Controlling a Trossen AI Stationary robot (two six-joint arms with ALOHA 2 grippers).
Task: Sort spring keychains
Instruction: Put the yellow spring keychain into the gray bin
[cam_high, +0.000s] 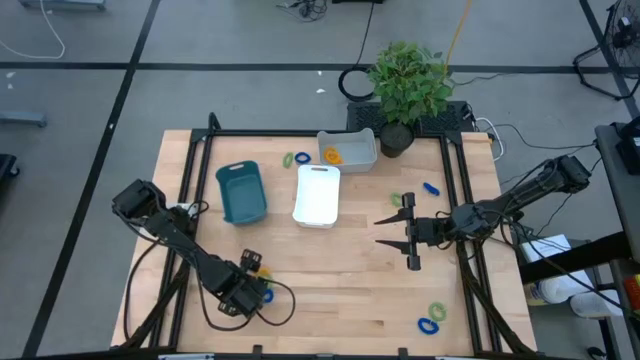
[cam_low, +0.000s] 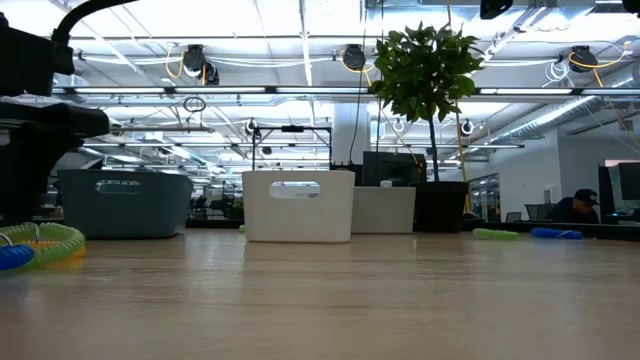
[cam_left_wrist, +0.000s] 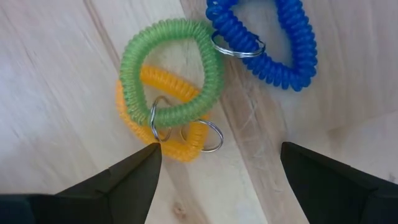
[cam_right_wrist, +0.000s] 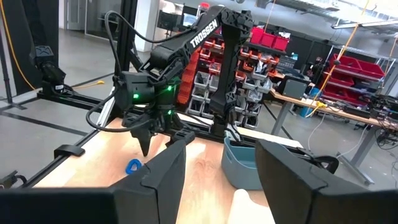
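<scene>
My left gripper (cam_left_wrist: 217, 158) is open and points down over a cluster of spring keychains near the table's near-left part. There a green coil (cam_left_wrist: 171, 71) lies on an orange-yellow coil (cam_left_wrist: 146, 118), with a blue coil (cam_left_wrist: 273, 43) beside them; the same cluster (cam_low: 40, 245) shows in the low view. The fingertips stand just short of the coils' metal rings. My right gripper (cam_high: 388, 231) is open, held level above the table right of centre and pointing left. Other keychains lie scattered: a green (cam_high: 400, 200) and a blue one (cam_high: 431, 187), a green-blue pair (cam_high: 432, 319), a pair (cam_high: 296, 158) by the trays, and an orange one (cam_high: 332, 155) in the grey tray.
A teal tray (cam_high: 241, 192), a white tray (cam_high: 317, 195) and a grey tray (cam_high: 350, 148) stand in the table's far middle. A potted plant (cam_high: 408, 85) stands at the far edge. Black rails (cam_high: 465, 200) frame the table. Bare wood lies between the two arms.
</scene>
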